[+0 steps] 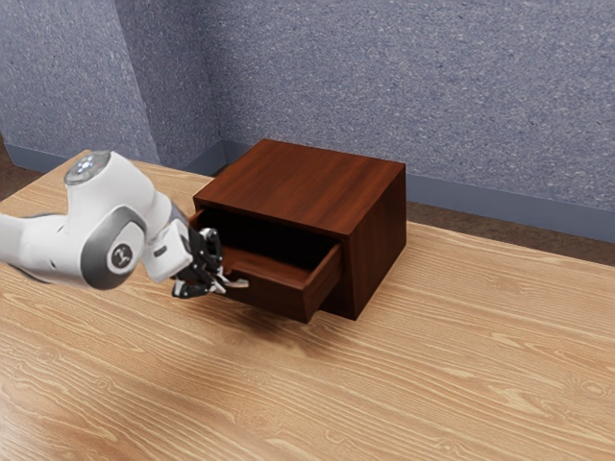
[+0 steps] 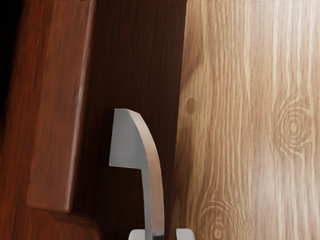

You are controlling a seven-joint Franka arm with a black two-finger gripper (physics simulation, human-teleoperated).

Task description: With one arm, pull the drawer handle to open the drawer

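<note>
Grey curved metal handle (image 2: 134,145): between fingers of black two-finger gripper (image 1: 217,280). Dark wooden drawer (image 1: 279,286): part-way out of brown wooden cabinet (image 1: 317,187), on light wooden table (image 1: 432,365). Recommended: pull straight along the drawer's travel, level, grip firm.

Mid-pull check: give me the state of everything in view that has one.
drawer: partly open, front standing out of the cabinet.
handle: on the drawer front, at the gripper.
gripper: at the handle; grip cannot be told.
cabinet: upright on the table.
</note>
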